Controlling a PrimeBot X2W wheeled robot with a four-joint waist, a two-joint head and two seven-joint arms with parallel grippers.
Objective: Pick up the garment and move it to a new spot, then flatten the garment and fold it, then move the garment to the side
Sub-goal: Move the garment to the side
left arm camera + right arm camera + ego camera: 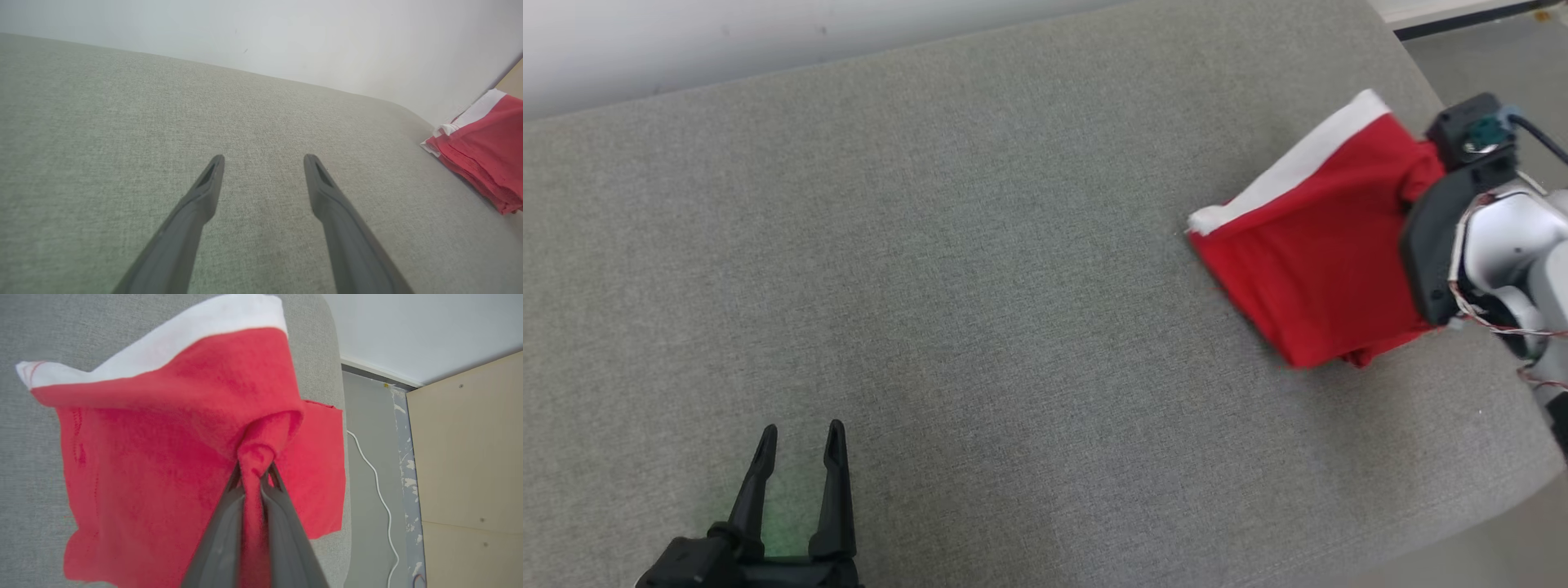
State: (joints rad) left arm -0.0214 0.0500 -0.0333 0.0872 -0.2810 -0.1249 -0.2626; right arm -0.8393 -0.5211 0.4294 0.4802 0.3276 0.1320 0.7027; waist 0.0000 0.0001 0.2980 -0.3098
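Apparently the task was near its end. In the head view, the garment (pixel 1315 269) lay as a compact red stack with a white band, near the far right corner of the cushion (pixel 980 245). The right gripper (pixel 1425 196) was clamped on a bunched edge of the garment nearest the cushion's right rim. The left gripper (pixel 800 445) hung over the cushion's near left part, jaws spread and empty.

In the left wrist view, the garment showed stacked layers, which suggested that the folding was done. It sat well away from the bare middle of the cushion.

In the right wrist view, a twist of red cloth was pinched between the fingers, and part of the garment lay close to the cushion's edge. I judged that only setting it down and letting go were left.

No brand, label or writing was readable.
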